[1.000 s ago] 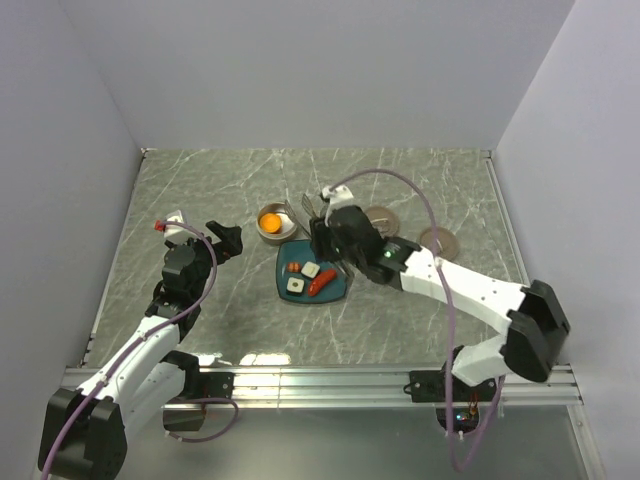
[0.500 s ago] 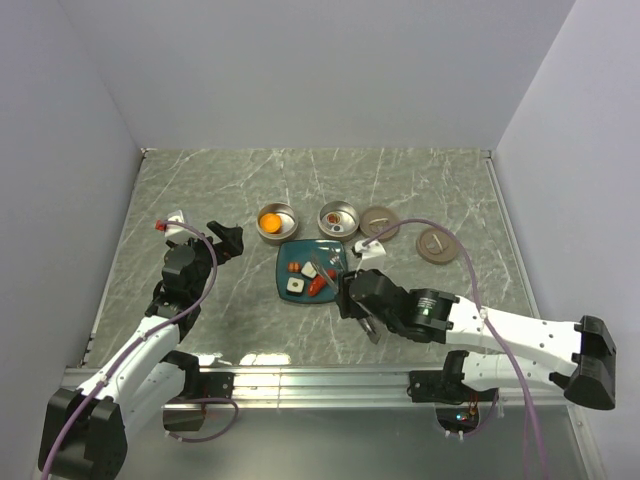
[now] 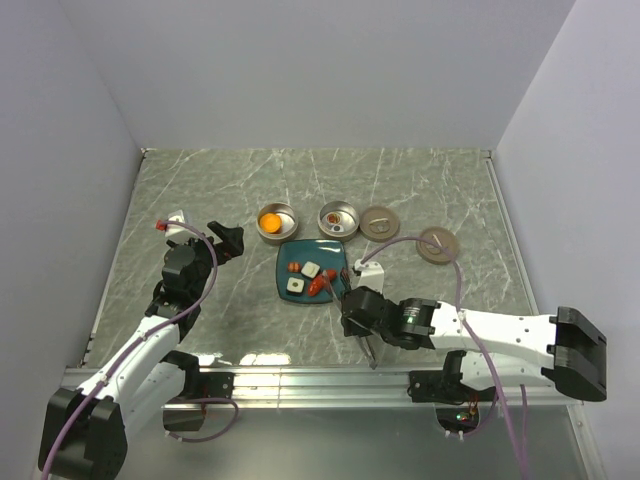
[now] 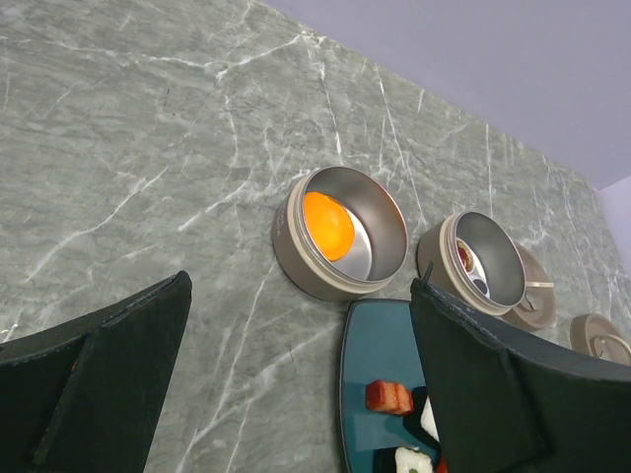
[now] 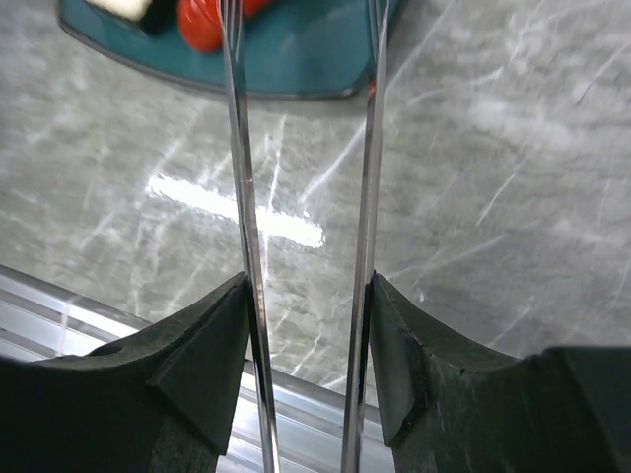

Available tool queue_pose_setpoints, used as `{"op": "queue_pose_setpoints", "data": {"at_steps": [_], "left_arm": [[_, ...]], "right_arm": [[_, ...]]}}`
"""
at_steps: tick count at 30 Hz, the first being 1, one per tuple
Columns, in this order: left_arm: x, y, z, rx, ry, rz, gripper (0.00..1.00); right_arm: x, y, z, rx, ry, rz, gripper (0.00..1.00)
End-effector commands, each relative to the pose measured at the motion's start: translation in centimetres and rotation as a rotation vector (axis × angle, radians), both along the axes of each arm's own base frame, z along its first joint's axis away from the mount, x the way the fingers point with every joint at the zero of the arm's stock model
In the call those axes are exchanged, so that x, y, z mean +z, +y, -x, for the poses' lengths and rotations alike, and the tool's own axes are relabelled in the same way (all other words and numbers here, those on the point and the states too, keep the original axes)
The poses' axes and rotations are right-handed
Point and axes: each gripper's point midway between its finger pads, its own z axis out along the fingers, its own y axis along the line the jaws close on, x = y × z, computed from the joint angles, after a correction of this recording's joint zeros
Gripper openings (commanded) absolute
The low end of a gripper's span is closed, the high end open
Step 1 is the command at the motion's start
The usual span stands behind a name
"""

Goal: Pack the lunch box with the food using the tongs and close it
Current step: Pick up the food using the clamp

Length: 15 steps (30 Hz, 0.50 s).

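My right gripper (image 3: 352, 306) hangs low just in front of the teal plate (image 3: 300, 292) and is shut on the tongs (image 5: 242, 197). Their two thin arms run between my fingers (image 5: 202, 345) toward the plate's near edge (image 5: 296, 74). On the plate lie the food pieces: a red elongated one (image 3: 322, 284), two white blocks (image 3: 310, 269) and a small brown bit (image 4: 389, 396). The orange round piece (image 4: 328, 225) sits in the left metal tin (image 3: 276, 223) of the lunch box. A second tin (image 3: 338, 218) holds small bits. My left gripper (image 3: 228, 240) is open, left of the plate, holding nothing.
Two round lids (image 3: 380, 222) (image 3: 437, 244) lie right of the tins. The metal rail (image 3: 320, 380) runs along the near table edge, close behind the tongs' handle end. Walls enclose the table at the left, back and right.
My right arm has swung back from over the tins to the near side of the plate, carrying the tongs with it. The left arm has not moved.
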Motion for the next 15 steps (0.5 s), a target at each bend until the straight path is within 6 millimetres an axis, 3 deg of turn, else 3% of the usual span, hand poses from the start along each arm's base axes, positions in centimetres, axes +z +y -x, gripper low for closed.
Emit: {"op": "queue_pose_setpoints", "data": {"at_steps": [1,15], "left_arm": [[1.5,-0.3,-0.4,-0.016,-0.049,0.017,1.00],[1.3,-0.3,-0.4,-0.015,-0.046,0.016,0.99]], "right_arm": [[0.3,1.8,-0.1,-0.008,0.006,-0.086,0.57],[0.6,4.6,0.1,0.069,0.023,-0.126,0.58]]}}
